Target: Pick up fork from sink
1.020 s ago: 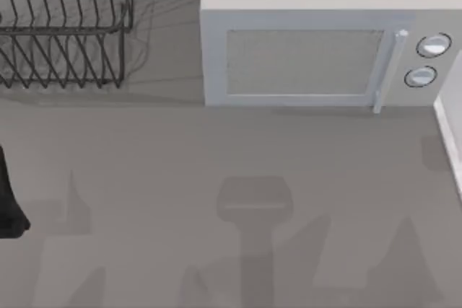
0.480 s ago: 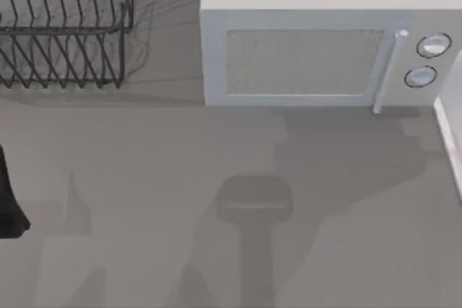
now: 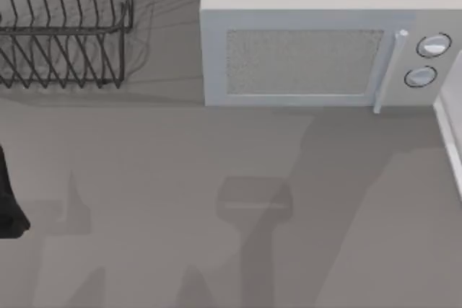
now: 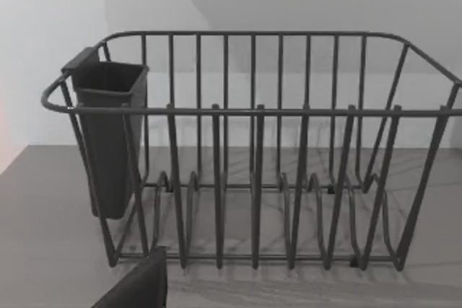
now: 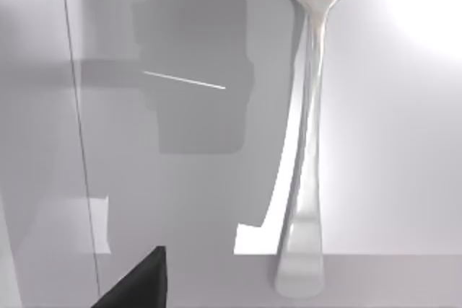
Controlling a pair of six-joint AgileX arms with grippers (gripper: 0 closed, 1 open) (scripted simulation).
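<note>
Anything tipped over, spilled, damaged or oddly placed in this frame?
Nothing stands out. The fork lies flat and straight on a pale surface under the right wrist camera, looking intact. The dish rack stands upright with its cutlery cup hung at one end, and the microwave door is shut. No spills seen.

fork (image 5: 309, 142) lying lengthwise on pale surface (shiny) | dark claw tip at edge

A slim shiny silver metal fork (image 5: 309, 128) gleams against a pale grey-white surface. The boxy microwave (image 3: 317, 34) is light grey, its door window finely speckled, with two round silvery knobs (image 3: 433, 45). The wire dish rack (image 4: 253, 156) is dark grey, holding a charcoal plastic cup (image 4: 108, 135). The flat bench (image 3: 144, 178) is mid-grey.
</note>
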